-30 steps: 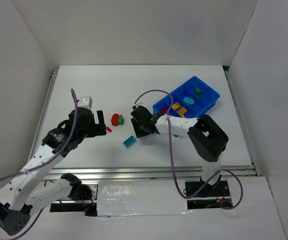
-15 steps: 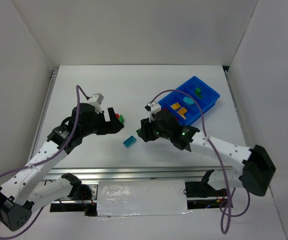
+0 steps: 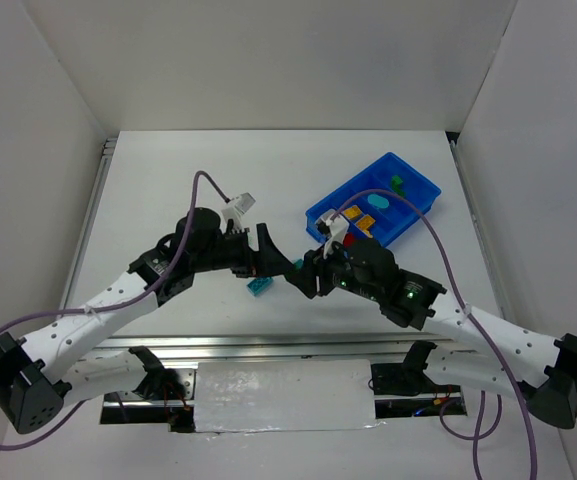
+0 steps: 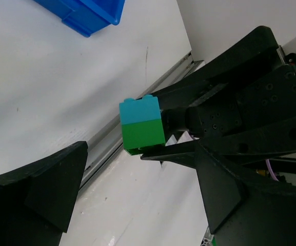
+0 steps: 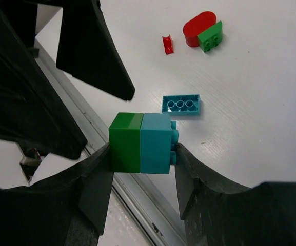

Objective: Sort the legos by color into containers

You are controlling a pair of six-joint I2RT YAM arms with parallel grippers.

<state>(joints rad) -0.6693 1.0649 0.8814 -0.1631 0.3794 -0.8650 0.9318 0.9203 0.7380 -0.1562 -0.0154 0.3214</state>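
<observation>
My right gripper (image 5: 143, 154) is shut on a green-and-teal pair of stuck-together legos (image 5: 142, 142), held above the table near its front edge. In the top view this pair (image 3: 297, 267) sits between the two arms. My left gripper (image 3: 271, 254) is open and faces it, with one black finger (image 4: 40, 189) on each side of the pair (image 4: 140, 125) without touching. A flat teal lego (image 5: 181, 104) lies on the table below. A red lego (image 5: 196, 26), a green one (image 5: 211, 37) and a small red piece (image 5: 167, 44) lie further off. The blue tray (image 3: 416, 172) holds other legos.
The tray's compartments hold a green piece (image 3: 398, 183), a teal piece (image 3: 378, 202) and yellow pieces (image 3: 356, 214). A metal rail (image 3: 298, 345) runs along the table's front edge under the grippers. White walls enclose the table on three sides.
The left arm has swung toward the middle of the table. The left gripper moved right to meet the right gripper, which still holds the green-and-teal pair.
</observation>
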